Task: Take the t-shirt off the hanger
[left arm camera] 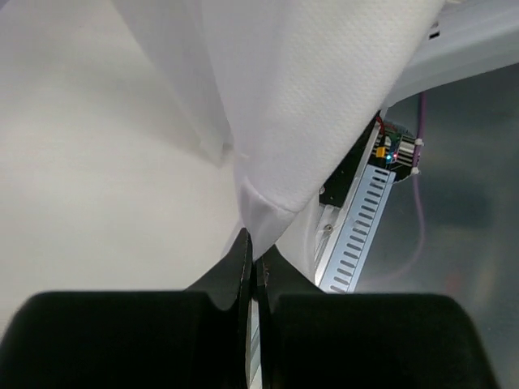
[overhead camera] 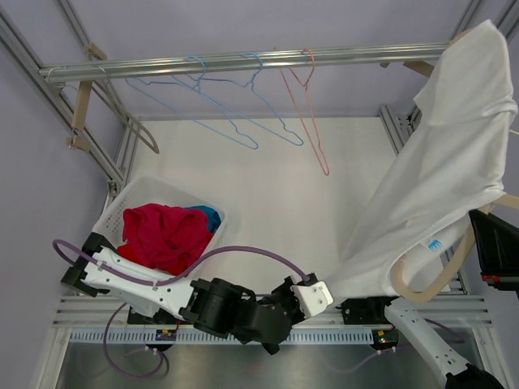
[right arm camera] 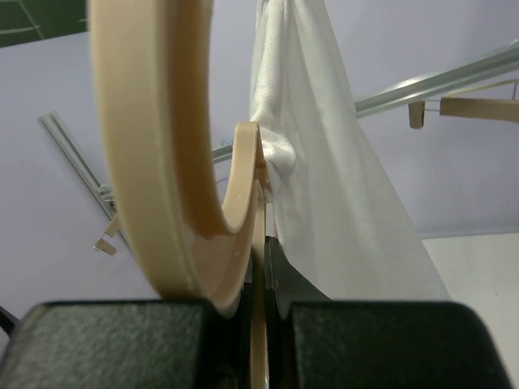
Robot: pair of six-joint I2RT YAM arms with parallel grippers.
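At the right side of the table [overhead camera: 268, 211], a white t-shirt [overhead camera: 454, 154] is stretched in a long slant, its upper end bunched at the right end of the overhead rail [overhead camera: 243, 61] and its lower corner drawn down toward the near edge. What the upper end hangs on cannot be made out.

The left gripper [left arm camera: 253, 259] is clenched on that lower corner: its 2 black fingers meet with the hem pinched between them, and the cloth rises taut from the jaws. Seen from above, this gripper sits low, close to the arm bases, with the left arm reaching across from the left.

The right gripper [right arm camera: 259, 259] is clamped on a curved wooden hanger [right arm camera: 154, 162], the jaws shut against the wood. T-shirt fabric is gathered in a knot touching the hanger just above the jaws and falls away to the right. In the top view the hanger loops in front of the t-shirt's lower part.

On the rail hang 2 blue wire hangers [overhead camera: 235, 121] and 1 pink wire hanger [overhead camera: 312, 121], with a spare wooden hanger [overhead camera: 81, 105] at the left end. A white laundry basket [overhead camera: 130, 190] stands at the left, holding a red garment [overhead camera: 162, 235] and a blue garment [overhead camera: 209, 215].
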